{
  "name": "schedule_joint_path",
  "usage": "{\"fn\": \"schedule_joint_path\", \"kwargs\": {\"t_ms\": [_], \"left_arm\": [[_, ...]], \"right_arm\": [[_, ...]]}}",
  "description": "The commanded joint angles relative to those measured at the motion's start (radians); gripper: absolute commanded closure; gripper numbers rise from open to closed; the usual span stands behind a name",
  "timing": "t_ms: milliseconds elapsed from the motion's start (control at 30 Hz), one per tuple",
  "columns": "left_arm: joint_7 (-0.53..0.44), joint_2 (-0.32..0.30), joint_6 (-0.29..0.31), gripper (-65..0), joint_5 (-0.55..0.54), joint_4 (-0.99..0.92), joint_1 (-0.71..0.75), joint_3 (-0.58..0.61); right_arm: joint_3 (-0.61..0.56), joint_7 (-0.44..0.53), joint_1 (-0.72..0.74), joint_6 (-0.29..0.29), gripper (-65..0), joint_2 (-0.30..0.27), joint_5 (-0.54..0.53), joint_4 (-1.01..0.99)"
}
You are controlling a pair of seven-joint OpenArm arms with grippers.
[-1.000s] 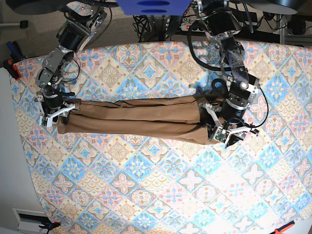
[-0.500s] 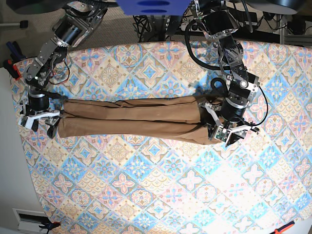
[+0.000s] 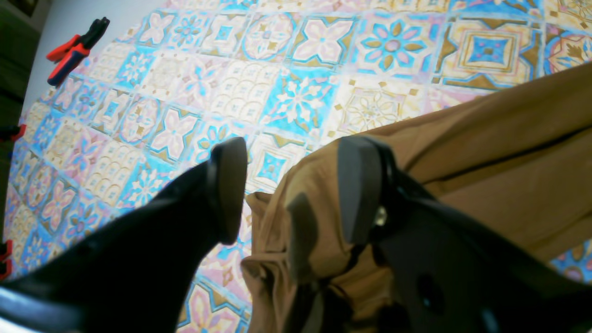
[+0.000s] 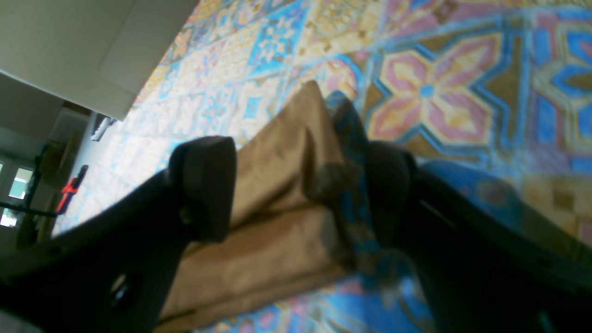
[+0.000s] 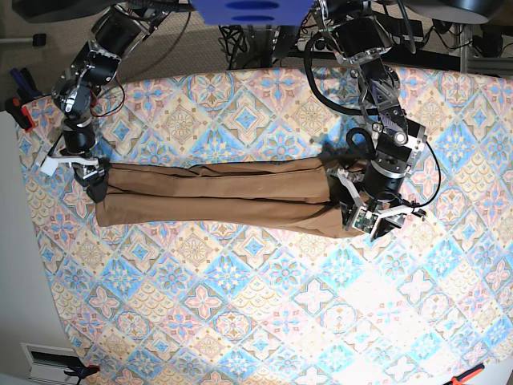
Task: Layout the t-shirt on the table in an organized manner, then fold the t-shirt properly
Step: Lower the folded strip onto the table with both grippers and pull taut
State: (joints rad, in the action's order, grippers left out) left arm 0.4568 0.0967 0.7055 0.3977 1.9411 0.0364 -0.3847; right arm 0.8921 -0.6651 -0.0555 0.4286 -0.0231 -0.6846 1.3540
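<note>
We see the t-shirt (image 5: pixel 216 196) folded into a long narrow band lying across the table (image 5: pixel 264 321), its long axis running from the table's left edge toward the right in the base view, closer to the far edge than the near one.

Our left gripper (image 5: pixel 375 222) sits at the band's right-hand end. In its wrist view the fingers (image 3: pixel 356 189) are parted, one pad hovering well above the bunched tan cloth and the other standing over the patterned tablecloth just beside the end; they are not pinched on the fabric.

Our right gripper (image 5: pixel 76 164) is at the opposite end, near the table's left edge. Its fingers (image 4: pixel 203 185) stand wide, straddling the end of the band without closing on it, so the cloth lies between them and extends away from the wrist.

Each arm is thus nearest its own end, and the band's length lies straight between them. We judge the next fold would carry one end along that axis toward the other. There is plenty of bare table on the near side and to the right; on the left the band ends close to the table's edge, leaving little margin there.
</note>
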Motion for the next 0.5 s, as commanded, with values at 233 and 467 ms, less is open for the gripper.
{"fn": "schedule_joint_path", "kwargs": {"t_ms": [233, 467], "left_arm": [[-0.022, -0.002, -0.007, -29.9, -0.01, 0.019, -0.014, 0.002], [-0.022, -0.015, -0.007, -29.9, -0.019, 0.019, -0.017, -0.041]], "right_arm": [[0.002, 0.021, 0.015, 0.006, -42.1, -0.013, -0.017, -0.058], [-0.037, 0.014, 0.016, 0.006, -42.1, -0.005, -0.019, -0.06]]}}
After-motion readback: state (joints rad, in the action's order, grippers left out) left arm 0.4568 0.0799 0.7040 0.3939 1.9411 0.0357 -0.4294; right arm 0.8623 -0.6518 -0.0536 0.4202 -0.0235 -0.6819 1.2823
